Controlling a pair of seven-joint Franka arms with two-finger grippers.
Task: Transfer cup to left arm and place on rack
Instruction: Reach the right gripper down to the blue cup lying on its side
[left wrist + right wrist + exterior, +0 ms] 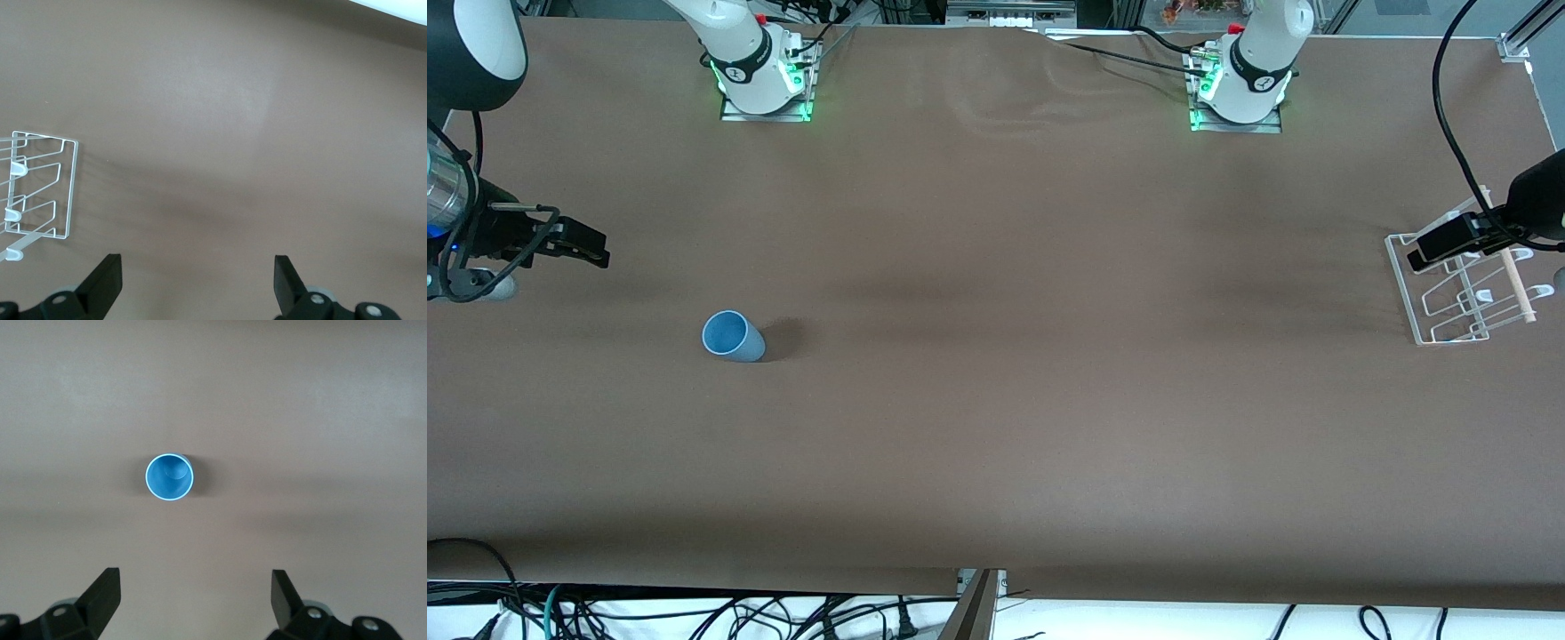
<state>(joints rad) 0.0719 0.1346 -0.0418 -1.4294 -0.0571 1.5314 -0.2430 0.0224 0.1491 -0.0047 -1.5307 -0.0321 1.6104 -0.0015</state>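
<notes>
Light-blue plastic cup [733,336] stands upright on the brown table [996,400], nearest the right gripper [587,247], fingers wide, empty; left gripper [1436,252] waits, spread empty, over the white wire rack [1449,307].

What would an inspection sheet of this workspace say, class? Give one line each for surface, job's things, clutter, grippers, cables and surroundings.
Surface: brown table, slightly rippled between the arm bases.
Job's things: cup upright, mouth up, toward the right arm's end; rack toward the left arm's end, nothing on it.
Clutter: nothing seen.
Grippers: right gripper open above the table near the cup; left gripper open, over the rack's edge; neither holds anything.
Cables: black cables tangled below the table's near edge.
Surroundings: metal framing past the bases.
</notes>
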